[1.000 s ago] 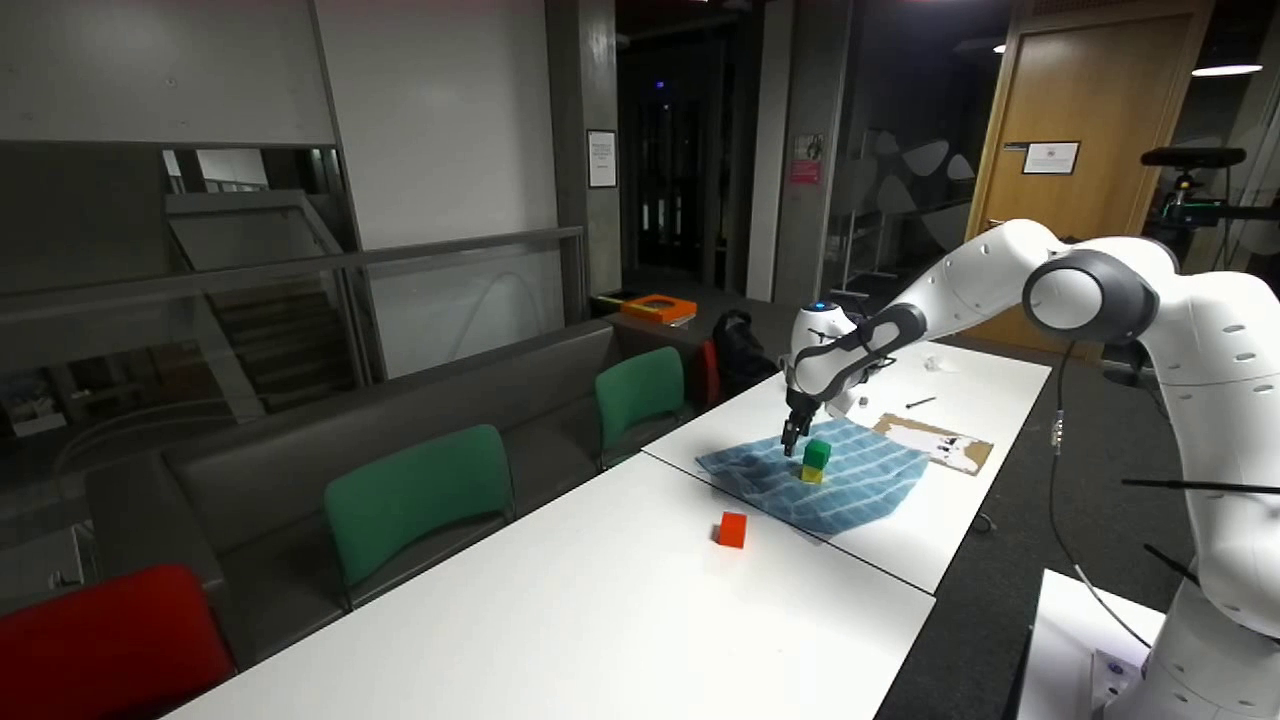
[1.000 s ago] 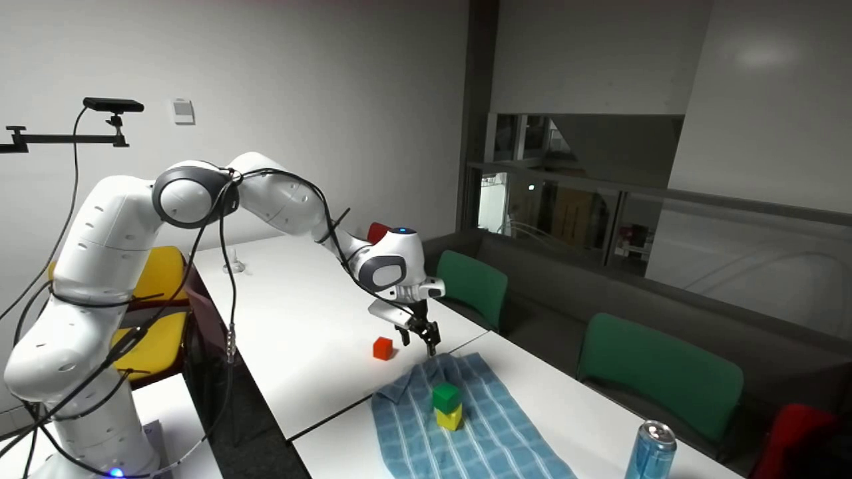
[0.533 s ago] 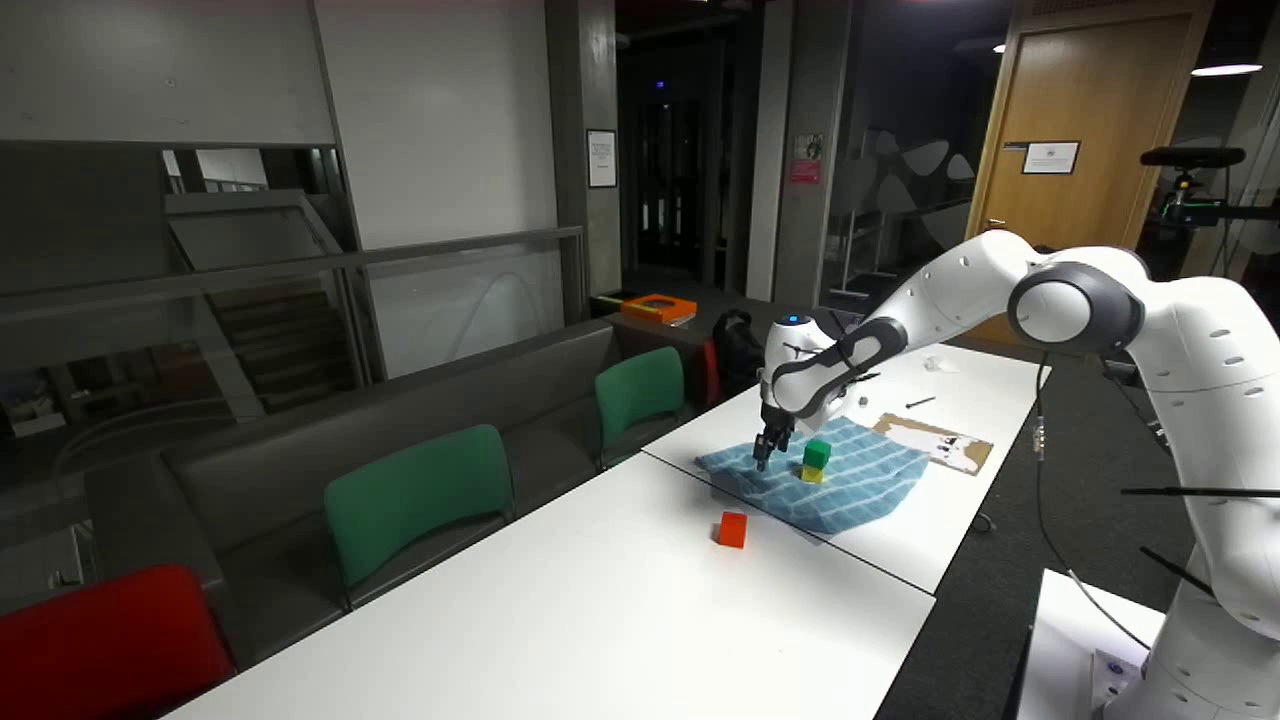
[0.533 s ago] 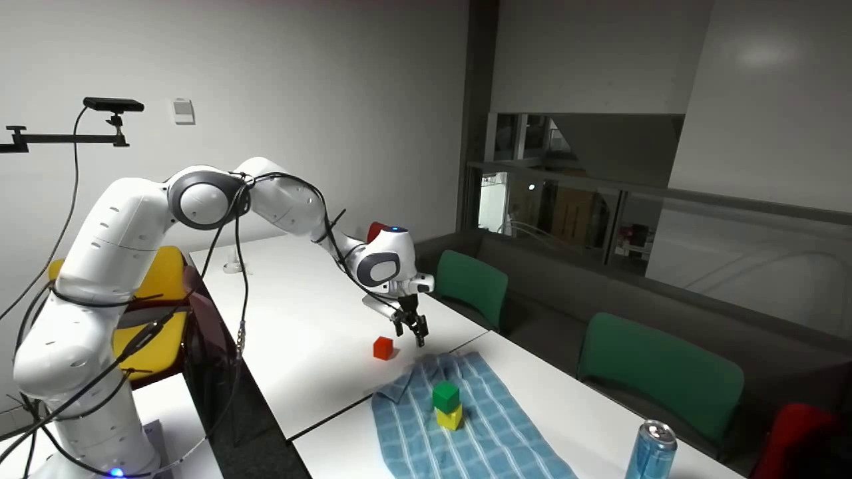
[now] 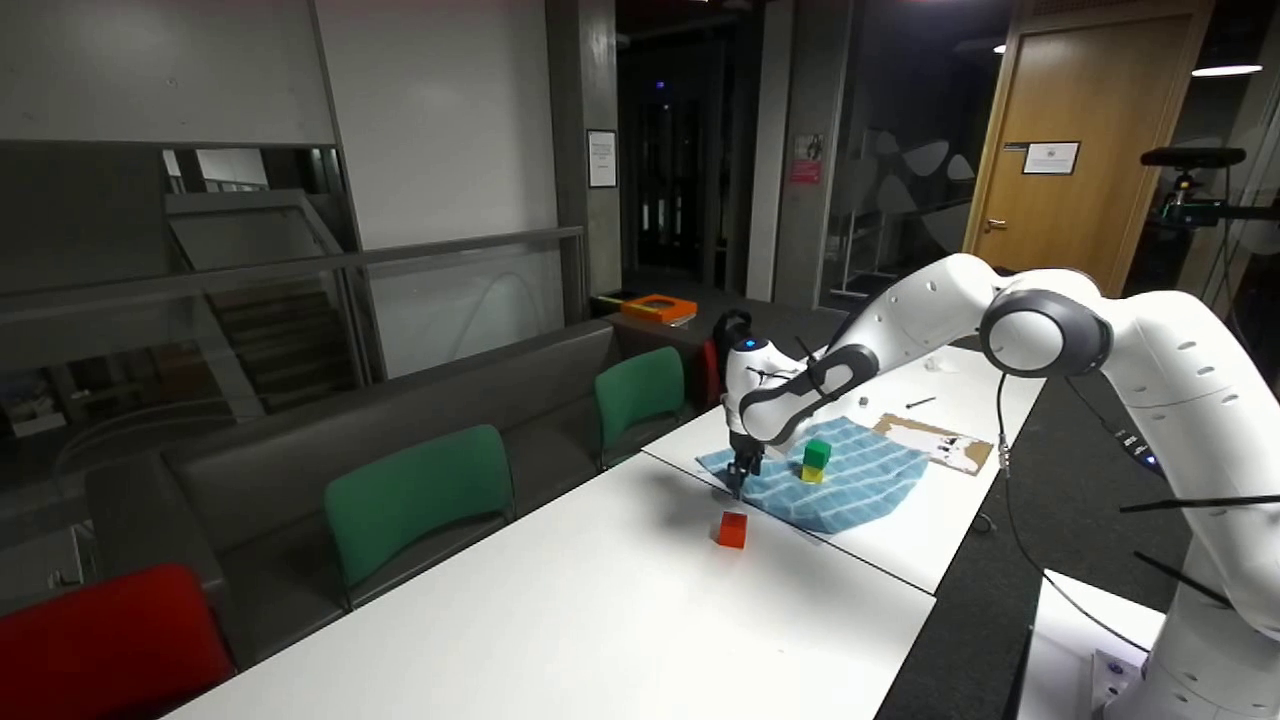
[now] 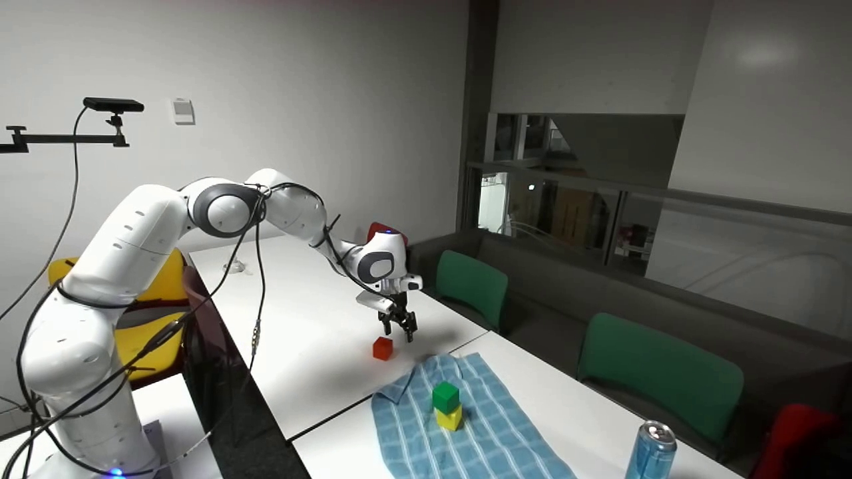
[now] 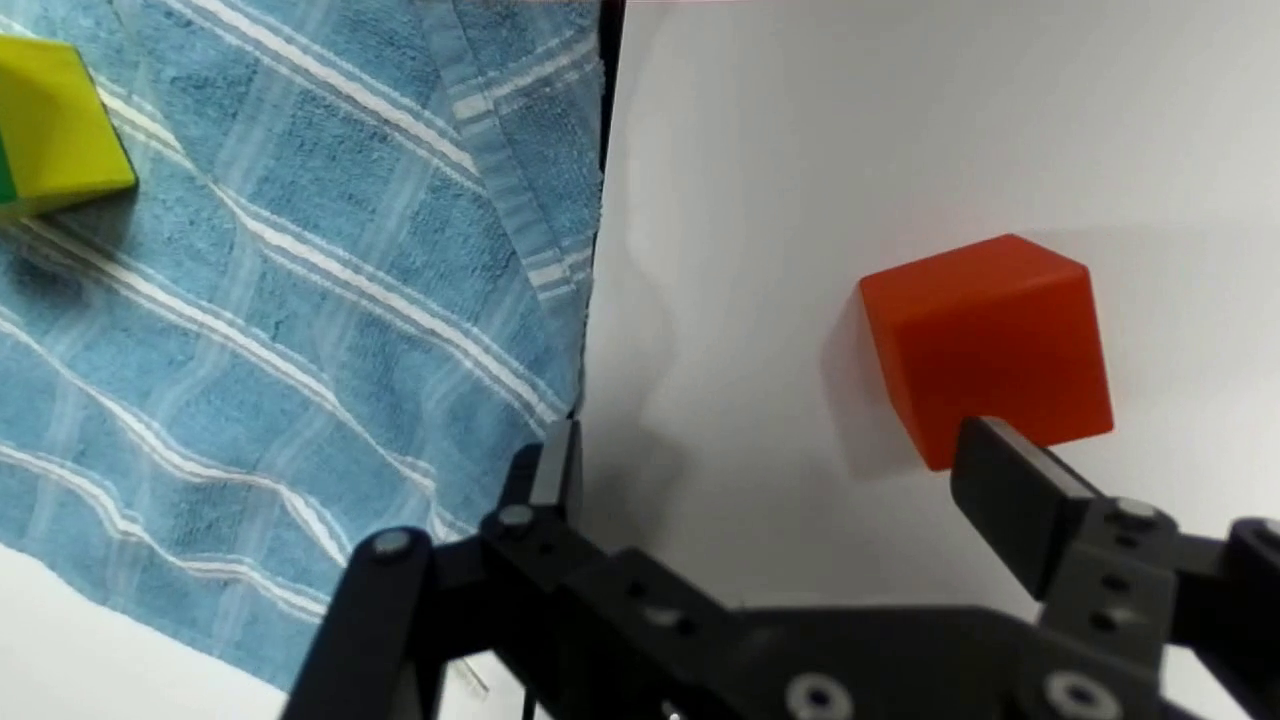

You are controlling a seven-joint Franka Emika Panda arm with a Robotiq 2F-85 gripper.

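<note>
My gripper (image 7: 772, 440) is open and holds nothing. In the wrist view, the red block (image 7: 990, 350) lies on the white table beyond my right finger, whose tip covers part of its lower edge. In both exterior views, the gripper (image 5: 738, 488) (image 6: 398, 331) hangs above the table close to the red block (image 5: 732, 530) (image 6: 383, 348); contact is not visible. A green block (image 5: 817, 454) (image 6: 446, 396) sits on a yellow block (image 5: 812, 474) (image 6: 449, 418) on the blue striped cloth (image 5: 870, 470) (image 7: 300, 250). The yellow block (image 7: 65, 125) also shows at the wrist view's left edge.
A blue can (image 6: 651, 452) stands on the table beside the cloth. A cardboard piece with a white print (image 5: 935, 443) and a thin dark stick (image 5: 920, 402) lie past the cloth. A dark seam (image 5: 880, 567) divides the tables. Green chairs (image 5: 420, 510) line one side.
The arm has swung the gripper from over the cloth's edge toward the red block, and lower. The gripper stays open. The blocks and cloth have not moved.
</note>
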